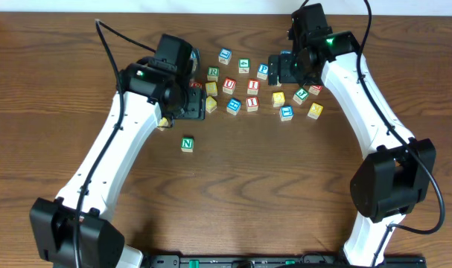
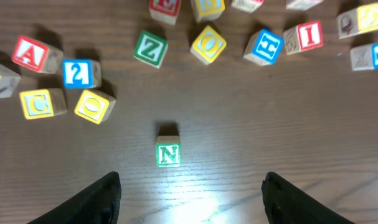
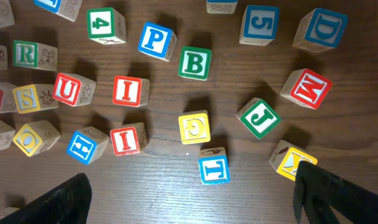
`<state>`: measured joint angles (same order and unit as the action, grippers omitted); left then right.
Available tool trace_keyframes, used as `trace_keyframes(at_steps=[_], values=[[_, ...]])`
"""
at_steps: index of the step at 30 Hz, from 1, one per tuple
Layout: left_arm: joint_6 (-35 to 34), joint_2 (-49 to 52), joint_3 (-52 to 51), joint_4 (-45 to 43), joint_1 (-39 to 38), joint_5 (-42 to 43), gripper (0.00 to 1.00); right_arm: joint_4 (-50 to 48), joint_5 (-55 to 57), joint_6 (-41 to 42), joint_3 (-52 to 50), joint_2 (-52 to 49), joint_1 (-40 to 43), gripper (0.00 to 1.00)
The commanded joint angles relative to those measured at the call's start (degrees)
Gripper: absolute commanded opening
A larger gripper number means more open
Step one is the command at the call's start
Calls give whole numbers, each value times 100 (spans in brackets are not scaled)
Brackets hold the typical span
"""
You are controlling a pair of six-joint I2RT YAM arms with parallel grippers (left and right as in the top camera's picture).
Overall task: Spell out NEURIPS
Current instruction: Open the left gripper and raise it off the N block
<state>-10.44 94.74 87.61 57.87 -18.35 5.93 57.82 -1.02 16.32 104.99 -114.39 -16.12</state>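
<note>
The green N cube (image 1: 187,144) (image 2: 168,154) stands alone on the table, apart from the cluster. My left gripper (image 1: 194,104) (image 2: 192,202) hovers above it, open, with nothing between its fingers. My right gripper (image 1: 285,68) (image 3: 192,196) is open over the cluster and holds nothing. Below it lie a green R (image 3: 25,54), a red U (image 3: 67,89), two red I cubes (image 3: 127,91) (image 3: 126,139), a blue P (image 3: 155,38) and a yellow S (image 3: 27,98). From overhead the R (image 1: 213,72), U (image 1: 228,85) and P (image 1: 263,71) also show.
Other cubes crowd the cluster: green B (image 3: 195,63), blue T (image 3: 213,168), green J (image 3: 259,118), red M (image 3: 310,88), blue D (image 3: 326,26). A green Z (image 2: 150,48) and a red A (image 2: 28,54) lie beyond the N.
</note>
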Motion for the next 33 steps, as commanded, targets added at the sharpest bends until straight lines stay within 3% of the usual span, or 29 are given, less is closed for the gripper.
trace_keyframes(at_steps=[1,33], values=[[79,-120,267,61,181,9,71,7,68,39,116,0,-48,99],[72,-114,339,120,415,11,72,-17,0,37,116,0,-48,99]])
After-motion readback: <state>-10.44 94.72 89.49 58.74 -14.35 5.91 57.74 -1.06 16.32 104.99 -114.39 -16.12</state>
